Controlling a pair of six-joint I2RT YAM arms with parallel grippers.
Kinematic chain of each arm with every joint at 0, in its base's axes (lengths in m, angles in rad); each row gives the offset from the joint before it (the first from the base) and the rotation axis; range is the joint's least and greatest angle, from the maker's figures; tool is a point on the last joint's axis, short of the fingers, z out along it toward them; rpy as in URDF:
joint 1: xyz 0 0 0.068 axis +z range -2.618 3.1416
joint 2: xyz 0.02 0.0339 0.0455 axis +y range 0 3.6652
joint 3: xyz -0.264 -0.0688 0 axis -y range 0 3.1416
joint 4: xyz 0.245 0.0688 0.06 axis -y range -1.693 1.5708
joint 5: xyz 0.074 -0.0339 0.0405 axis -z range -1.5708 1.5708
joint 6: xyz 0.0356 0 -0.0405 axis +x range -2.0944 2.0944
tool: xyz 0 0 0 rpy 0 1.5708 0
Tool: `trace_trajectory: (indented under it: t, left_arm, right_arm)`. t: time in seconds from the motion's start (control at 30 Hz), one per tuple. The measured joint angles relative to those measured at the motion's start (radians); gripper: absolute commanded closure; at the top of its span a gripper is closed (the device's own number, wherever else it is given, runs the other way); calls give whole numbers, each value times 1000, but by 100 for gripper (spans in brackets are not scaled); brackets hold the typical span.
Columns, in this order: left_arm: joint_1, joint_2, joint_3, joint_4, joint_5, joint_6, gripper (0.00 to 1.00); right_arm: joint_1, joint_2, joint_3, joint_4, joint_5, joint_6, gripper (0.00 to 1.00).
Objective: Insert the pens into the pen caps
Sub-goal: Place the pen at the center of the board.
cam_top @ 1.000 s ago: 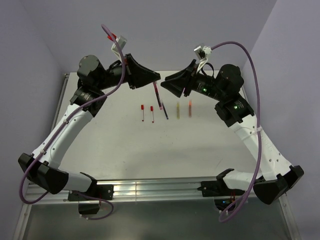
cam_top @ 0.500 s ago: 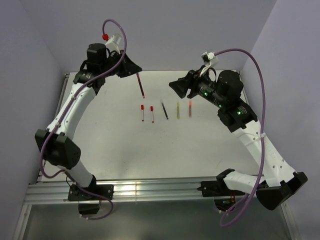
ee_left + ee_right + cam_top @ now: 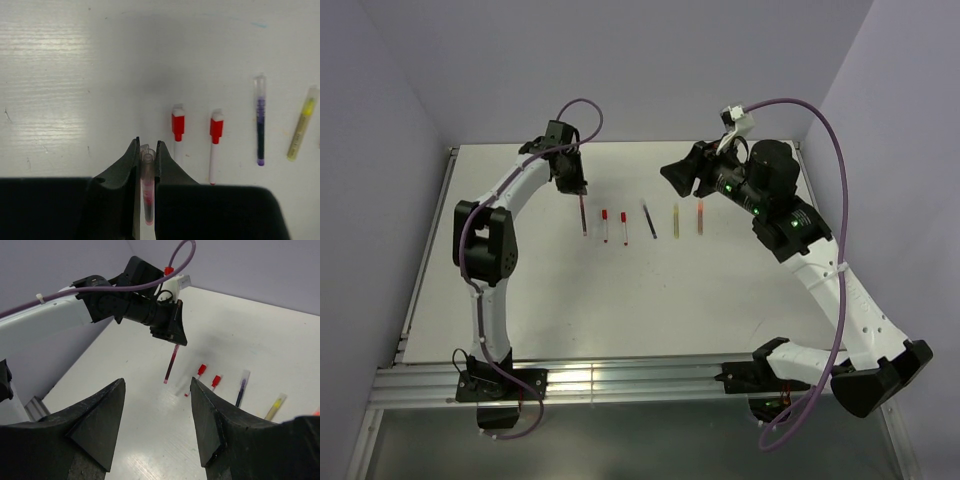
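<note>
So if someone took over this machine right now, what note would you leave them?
Left gripper: shut on a dark red pen, tip down, left of the row.
Right gripper: open, empty, raised.
In a row on the table: two red-capped white pens, a dark pen, a yellow pen, an orange pen.
Done: those two look capped; no loose caps show.
Left: probably place the held pen, then check the rest.

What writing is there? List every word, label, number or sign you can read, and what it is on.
None: no text can be read in any view.
The pen in the left gripper and the pens lying on the table show no legible print.
The right arm shows only green lights, no label.
</note>
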Motion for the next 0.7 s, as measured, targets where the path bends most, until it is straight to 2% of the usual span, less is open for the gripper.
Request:
trace_trajectory:
  t: [0.1,0.17,0.4,0.7]
  left_arm:
    - [0,31,3,-22,-31,4,95]
    - [-1,46,3,-24,-44,4,89]
    - [-10,92,6,-23,-71,1,87]
    - [-21,148,15,-32,-116,-2,65]
  right_arm:
    - [0,7,0,-4,0,0,37]
    - [0,13,0,-6,0,0,37]
    - [0,25,0,-8,0,0,37]
    - [0,27,0,-10,0,-1,37]
